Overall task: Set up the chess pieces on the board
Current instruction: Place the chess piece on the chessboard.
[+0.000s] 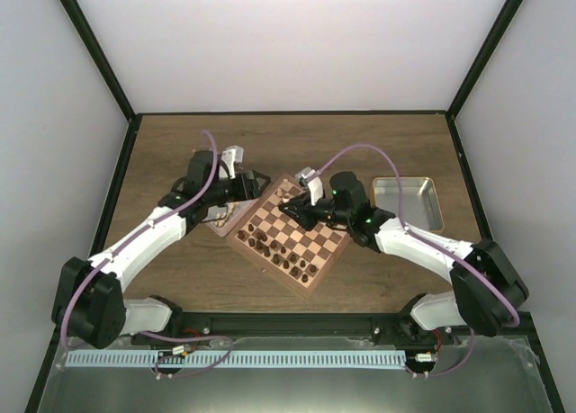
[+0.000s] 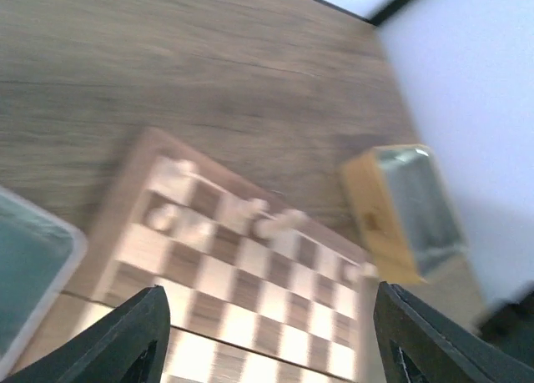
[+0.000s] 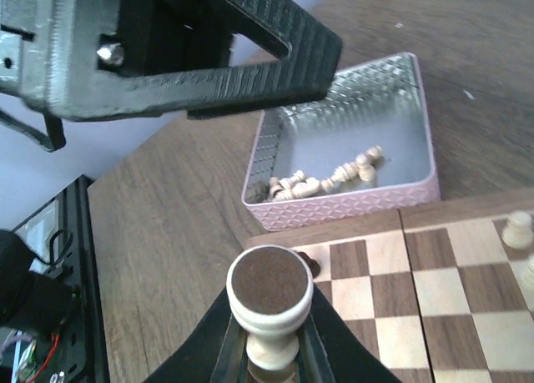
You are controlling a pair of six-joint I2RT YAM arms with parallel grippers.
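The board (image 1: 241, 242) lies tilted at the table's middle, with dark pieces (image 1: 281, 256) along its near side and a few light chess pieces (image 1: 286, 195) at its far corner. My right gripper (image 3: 269, 343) is shut on a light beige chess piece (image 3: 269, 287). The piece's brown felt base faces the camera, above the board's corner square (image 3: 355, 298). My left gripper (image 2: 267, 306) is open with nothing between its fingers, and the board (image 2: 242, 291) shows blurred below it. In the top view the left gripper (image 1: 250, 186) hovers by the board's far-left edge and the right gripper (image 1: 301, 208) hangs over the board.
A pink-sided metal tray (image 3: 350, 204) holding several loose light pieces (image 3: 329, 181) sits just off the board's edge, mostly under the left arm (image 1: 222, 222). A second silver tray (image 1: 407, 202) stands to the right of the board. The left gripper's black body (image 3: 167, 57) hangs close above the right gripper.
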